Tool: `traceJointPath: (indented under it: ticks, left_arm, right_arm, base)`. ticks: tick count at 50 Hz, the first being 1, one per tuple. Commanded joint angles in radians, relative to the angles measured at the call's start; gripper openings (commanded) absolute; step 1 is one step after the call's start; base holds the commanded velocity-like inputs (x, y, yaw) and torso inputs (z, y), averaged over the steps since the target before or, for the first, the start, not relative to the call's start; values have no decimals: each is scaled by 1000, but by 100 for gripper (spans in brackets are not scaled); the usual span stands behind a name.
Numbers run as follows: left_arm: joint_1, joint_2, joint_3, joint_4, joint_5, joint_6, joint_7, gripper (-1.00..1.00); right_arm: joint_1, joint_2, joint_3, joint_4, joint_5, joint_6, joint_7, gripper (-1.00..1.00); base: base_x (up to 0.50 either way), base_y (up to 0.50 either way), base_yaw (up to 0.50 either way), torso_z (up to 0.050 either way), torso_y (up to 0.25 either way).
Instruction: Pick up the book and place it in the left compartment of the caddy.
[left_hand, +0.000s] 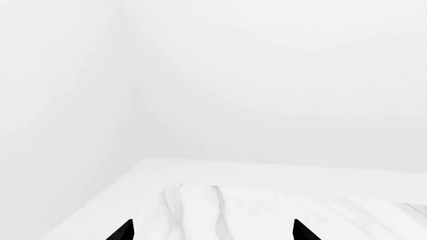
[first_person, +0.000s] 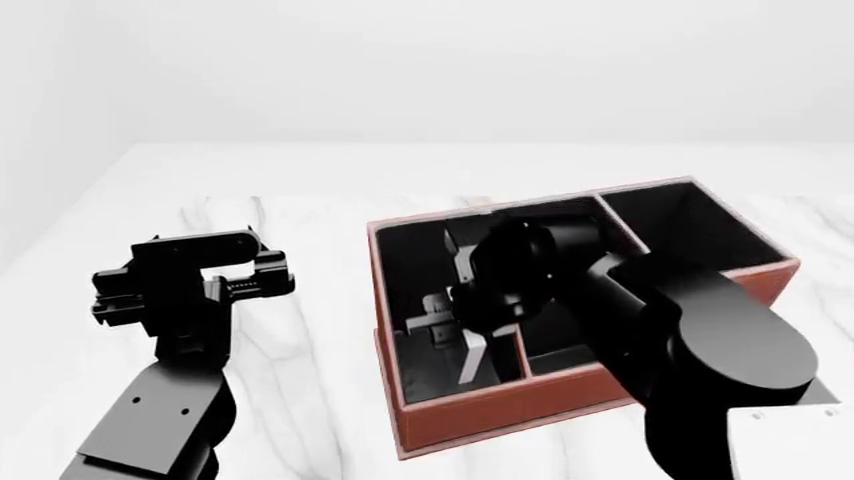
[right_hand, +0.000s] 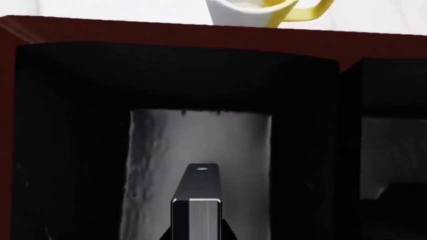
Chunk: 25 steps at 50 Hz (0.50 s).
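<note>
White marble table (first_person: 307, 330), caddy (first_person: 507, 410), book (right_hand: 197, 200) gripped upright in right end effector (right_hand: 197, 235)

surface: white marble table (first_person: 307, 400) | on it: reddish-brown caddy (first_person: 507, 415) | right of centre

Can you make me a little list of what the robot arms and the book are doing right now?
book: small thin black book with white page edges, held on edge
right gripper: shut on the book, down in the long left compartment
caddy: reddish-brown box with black lining, on the white marble table
left gripper: open, holding nothing
beyond caddy: white cup with yellow handle
</note>
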Motion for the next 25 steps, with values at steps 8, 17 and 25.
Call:
traceJointPath:
  ticks: [8, 17, 25]
  left_arm:
    - [0, -7, -2, 5, -6, 0, -4, 100]
    - [3, -8, 1, 1, -7, 5, -5, 100]
    - [4, -9, 4, 1, -9, 5, -6, 100]
  right_arm:
    - [-34, 0, 34, 7, -94, -35, -42, -100]
    - [-41, 0, 39, 9, -106, -42, -50, -100]
    - [-36, 0, 38, 0, -123, -26, -54, 100]
  base:
    - [0, 0, 0, 0, 0]
    - [0, 0, 0, 0, 1]
    - [0, 0, 0, 0, 1]
